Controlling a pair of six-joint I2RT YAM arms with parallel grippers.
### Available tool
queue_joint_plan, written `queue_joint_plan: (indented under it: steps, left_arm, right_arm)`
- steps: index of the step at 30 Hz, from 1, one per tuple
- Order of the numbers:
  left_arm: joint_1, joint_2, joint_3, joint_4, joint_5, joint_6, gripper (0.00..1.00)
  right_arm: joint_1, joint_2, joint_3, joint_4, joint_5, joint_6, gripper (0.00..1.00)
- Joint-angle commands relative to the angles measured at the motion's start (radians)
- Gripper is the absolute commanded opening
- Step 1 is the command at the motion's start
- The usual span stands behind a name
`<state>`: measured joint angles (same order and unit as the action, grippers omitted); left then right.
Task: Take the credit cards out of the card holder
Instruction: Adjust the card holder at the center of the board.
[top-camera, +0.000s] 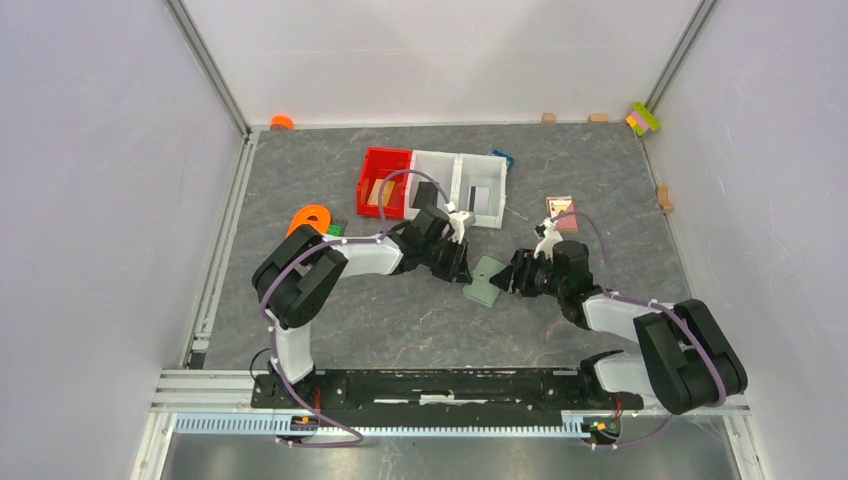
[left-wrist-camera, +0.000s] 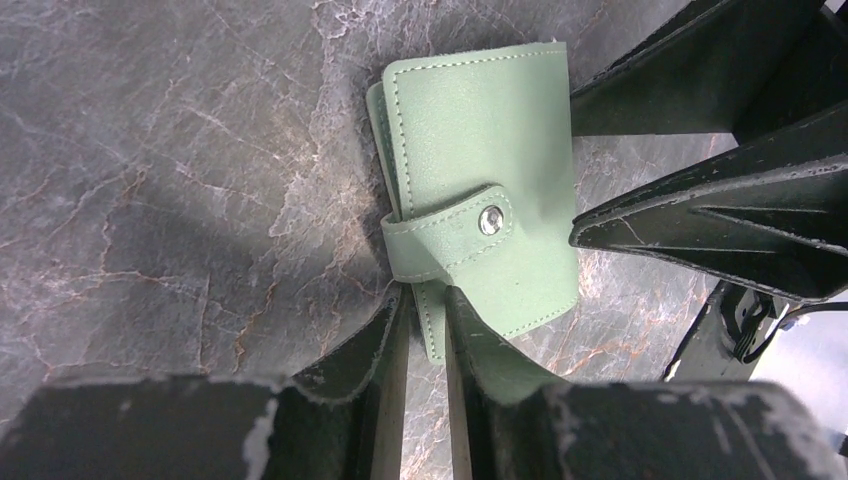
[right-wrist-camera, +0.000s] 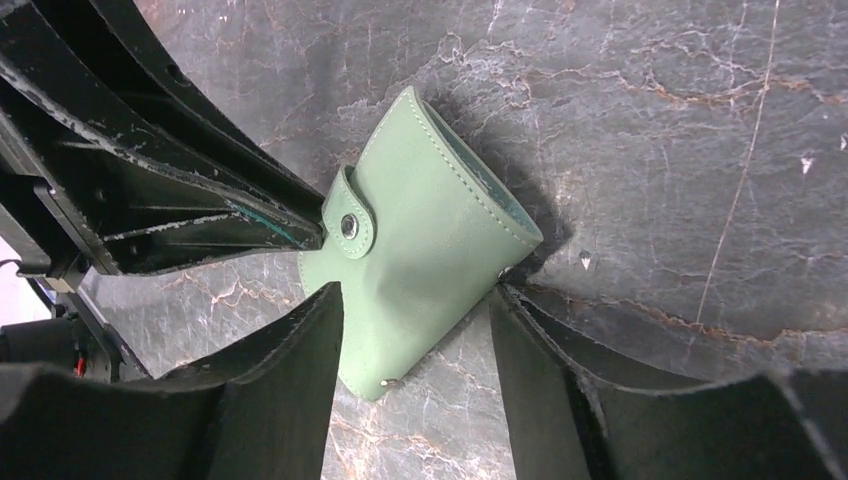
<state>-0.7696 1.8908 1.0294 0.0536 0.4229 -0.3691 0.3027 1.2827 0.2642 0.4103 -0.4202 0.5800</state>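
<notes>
- Card holder: you see it lying near the middle of the grey table, between the two arms. It is folded shut, with its tab fastened over the front by a metal snap.
- Left gripper: your left wrist view shows its fingers drawn nearly together, with the holder's stitched edge just below the tab pinched between them.
- Right gripper: its fingers stand well apart. In your left wrist view both fingertips meet the holder's opposite long edge, one near the top corner and one level with the snap, with bare table between them. You cannot tell whether they press on it.
- Holder's attitude: in your right wrist view the far short edge casts a dark shadow on the table and looks slightly raised.
- Background, overhead view: behind the left gripper you find a red bin joined to a white bin. A pink square lies just beyond the right gripper, and an orange ring lies beside the left arm.
</notes>
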Motion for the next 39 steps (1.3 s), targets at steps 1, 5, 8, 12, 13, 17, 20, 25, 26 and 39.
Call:
queue_joint_plan:
  steps: [1, 5, 8, 12, 13, 17, 20, 25, 26, 39]
  left_arm:
    - [-0.005, 0.031, 0.033, -0.021, -0.029, 0.021, 0.25]
    - [0.004, 0.037, 0.031, -0.018, -0.065, -0.021, 0.22]
    - [0.010, 0.024, 0.019, -0.010, -0.106, -0.028, 0.20]
    - [0.013, -0.022, -0.006, -0.016, -0.207, -0.002, 0.19]
    - [0.013, -0.033, -0.011, -0.017, -0.228, 0.004, 0.19]
    - [0.013, -0.068, -0.030, -0.012, -0.274, 0.022, 0.19]
    - [0.013, -0.079, -0.040, -0.005, -0.282, 0.033, 0.20]
    - [0.012, -0.078, -0.033, -0.006, -0.291, 0.048, 0.21]
    - [0.012, -0.078, -0.032, -0.006, -0.291, 0.050, 0.21]
    - [-0.001, -0.217, -0.139, 0.102, -0.352, 0.070, 0.33]
  right_arm:
    - [-0.001, 0.050, 0.013, 0.016, -0.025, -0.010, 0.59]
    - [0.000, 0.116, 0.104, 0.062, -0.045, -0.052, 0.51]
    - [0.001, 0.197, 0.143, 0.221, -0.107, -0.058, 0.47]
    - [0.040, 0.210, 0.097, 0.415, -0.077, -0.059, 0.50]
    - [0.053, 0.204, 0.088, 0.407, -0.034, -0.090, 0.51]
    - [0.073, 0.228, 0.078, 0.404, 0.011, -0.116, 0.50]
    - [0.075, 0.246, 0.099, 0.365, 0.012, -0.138, 0.48]
    - [0.076, 0.273, 0.124, 0.289, 0.068, -0.165, 0.45]
    - [0.076, 0.289, 0.130, 0.285, 0.069, -0.164, 0.43]
    - [0.077, 0.315, 0.113, 0.386, 0.015, -0.135, 0.00]
